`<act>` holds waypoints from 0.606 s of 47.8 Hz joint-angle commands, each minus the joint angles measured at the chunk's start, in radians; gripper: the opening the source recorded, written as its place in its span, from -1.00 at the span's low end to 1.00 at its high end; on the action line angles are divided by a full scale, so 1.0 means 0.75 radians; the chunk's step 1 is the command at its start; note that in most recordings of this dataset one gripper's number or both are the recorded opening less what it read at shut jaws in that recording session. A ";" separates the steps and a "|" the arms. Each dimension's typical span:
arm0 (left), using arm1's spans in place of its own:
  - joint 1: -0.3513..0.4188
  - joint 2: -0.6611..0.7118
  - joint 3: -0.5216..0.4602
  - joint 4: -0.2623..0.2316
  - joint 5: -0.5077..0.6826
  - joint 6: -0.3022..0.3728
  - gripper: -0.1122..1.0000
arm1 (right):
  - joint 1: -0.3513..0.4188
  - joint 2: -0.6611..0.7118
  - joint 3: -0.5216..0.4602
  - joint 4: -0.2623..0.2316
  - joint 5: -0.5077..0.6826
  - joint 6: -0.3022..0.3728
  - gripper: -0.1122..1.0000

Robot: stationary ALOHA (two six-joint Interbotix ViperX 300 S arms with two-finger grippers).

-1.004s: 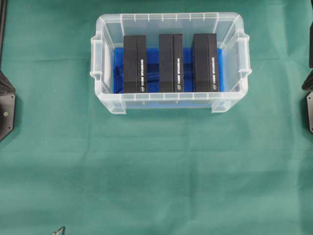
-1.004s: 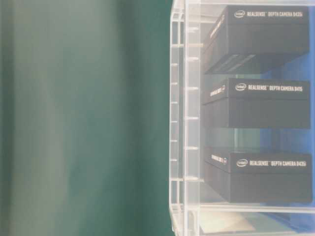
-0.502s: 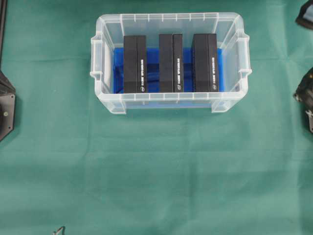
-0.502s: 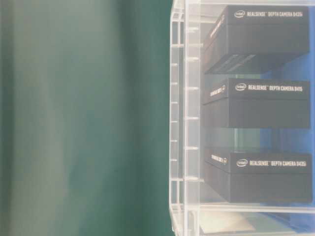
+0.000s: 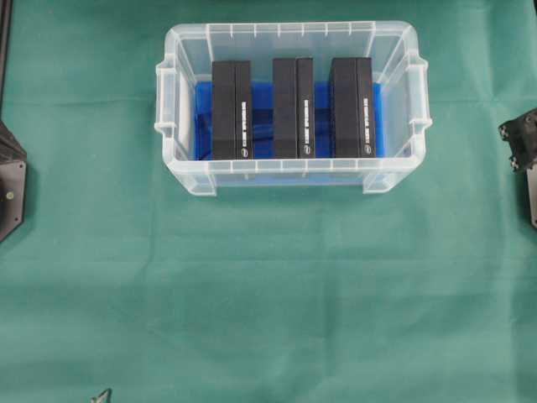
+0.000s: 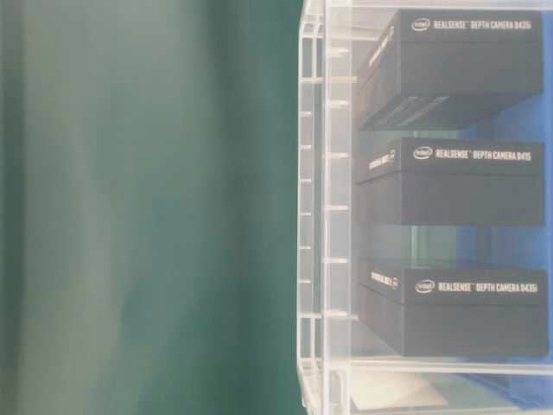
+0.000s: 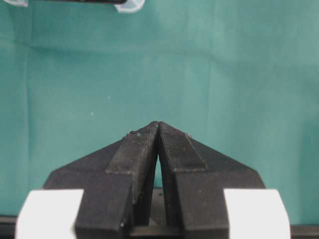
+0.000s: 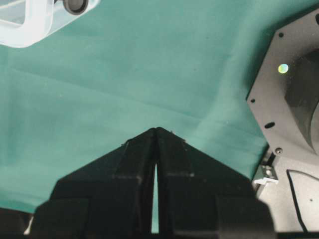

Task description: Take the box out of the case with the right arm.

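Three black RealSense camera boxes (image 5: 294,107) stand on edge, side by side with gaps between them, in the clear plastic case (image 5: 289,175) on green cloth (image 5: 268,285), apparently spaced for grasping. The right gripper (image 8: 156,130), fingertips pressed together and empty, hangs over the cloth well clear of the case; the left gripper (image 7: 158,124) is likewise clenched on nothing.

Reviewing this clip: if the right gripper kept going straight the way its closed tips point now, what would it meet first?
Most likely the green cloth. The right gripper is shut, tips aimed at bare fabric. The case sits off to the upper left of its line, apparently not in the way, though depth is hard to judge.
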 commanded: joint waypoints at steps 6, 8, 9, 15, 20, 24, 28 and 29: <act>-0.002 0.004 -0.037 0.002 -0.002 -0.002 -0.80 | -0.010 0.010 -0.041 -0.037 0.000 -0.002 -0.81; -0.002 0.004 -0.037 0.004 0.000 -0.002 -0.80 | -0.020 0.012 -0.041 -0.051 0.000 -0.004 -0.81; -0.002 0.004 -0.039 0.004 -0.002 -0.002 -0.80 | -0.035 0.014 -0.041 -0.059 0.000 -0.006 -0.81; -0.002 0.004 -0.039 0.004 0.000 -0.002 -0.80 | -0.125 0.014 -0.043 -0.086 -0.004 -0.037 -0.81; -0.002 0.004 -0.039 0.004 0.000 -0.002 -0.80 | -0.211 0.022 -0.043 -0.098 -0.004 -0.108 -0.81; -0.002 0.004 -0.039 0.002 0.000 -0.002 -0.80 | -0.297 0.039 -0.047 -0.100 -0.008 -0.194 -0.81; -0.002 0.004 -0.037 0.004 0.000 -0.002 -0.80 | -0.364 0.059 -0.051 -0.098 -0.020 -0.272 -0.81; -0.002 0.004 -0.039 0.002 0.000 -0.002 -0.80 | -0.380 0.065 -0.053 -0.100 -0.022 -0.288 -0.81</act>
